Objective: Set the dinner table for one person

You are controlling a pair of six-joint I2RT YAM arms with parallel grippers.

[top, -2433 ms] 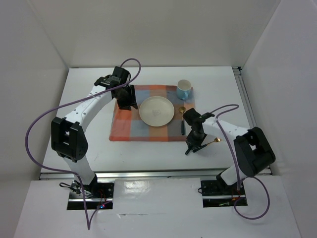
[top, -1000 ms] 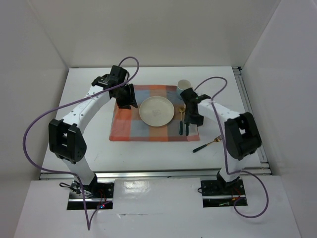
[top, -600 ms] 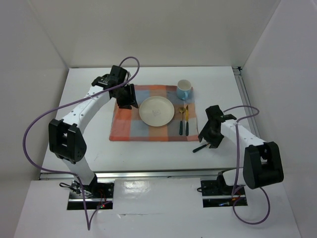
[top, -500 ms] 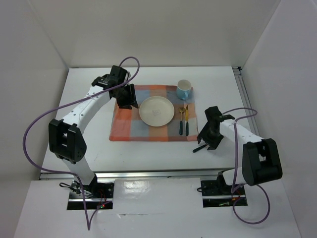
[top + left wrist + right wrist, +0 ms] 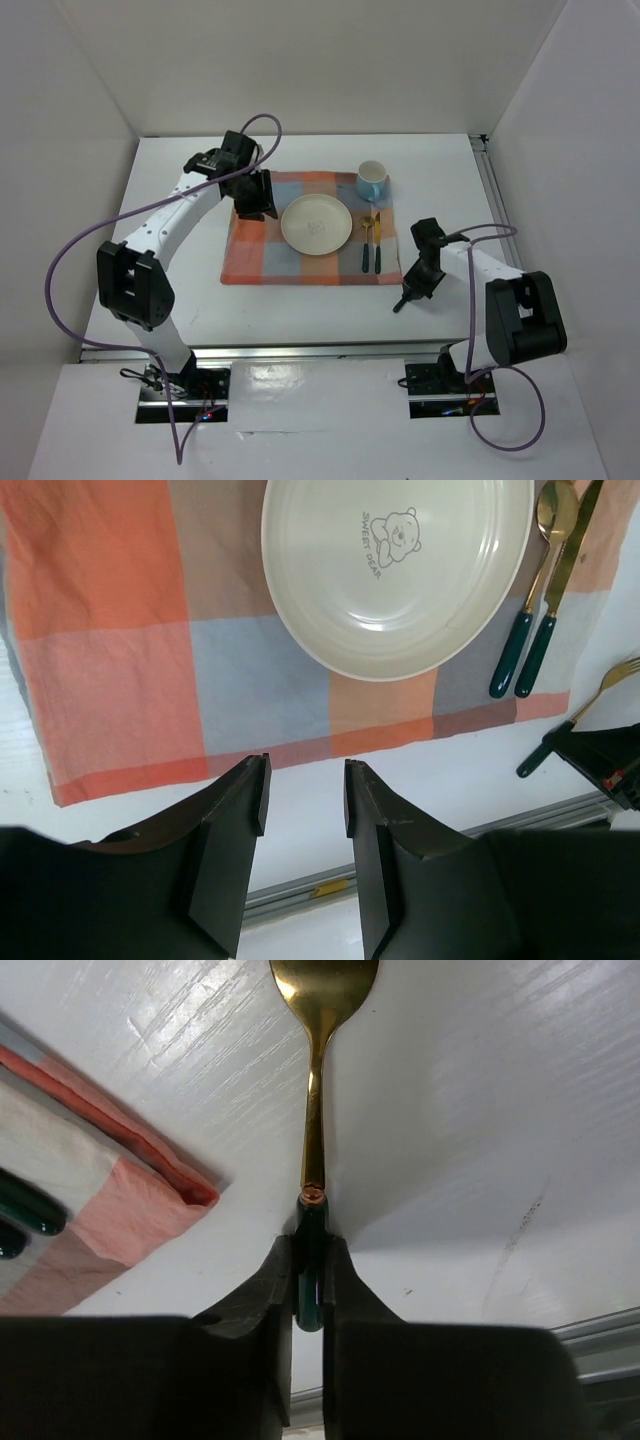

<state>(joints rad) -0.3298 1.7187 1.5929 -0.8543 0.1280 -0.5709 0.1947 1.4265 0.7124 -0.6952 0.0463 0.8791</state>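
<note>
On the white dinner table lies an orange-and-blue checked mat. It bears a cream plate, a blue cup, and a spoon and knife side by side with green handles. My right gripper is just right of the mat's near right corner. In the right wrist view it is shut on the green handle of a gold fork, low over the table. My left gripper hovers over the mat's left part, open and empty.
A metal rail runs along the table's near edge. White walls close in the left, back and right sides. The mat's corner lies close to the left of the fork. In the left wrist view the plate fills the upper middle.
My right gripper laid the knife beside the spoon on the mat, swung back to the fork on the table and shut on its handle. The left arm has barely moved.
</note>
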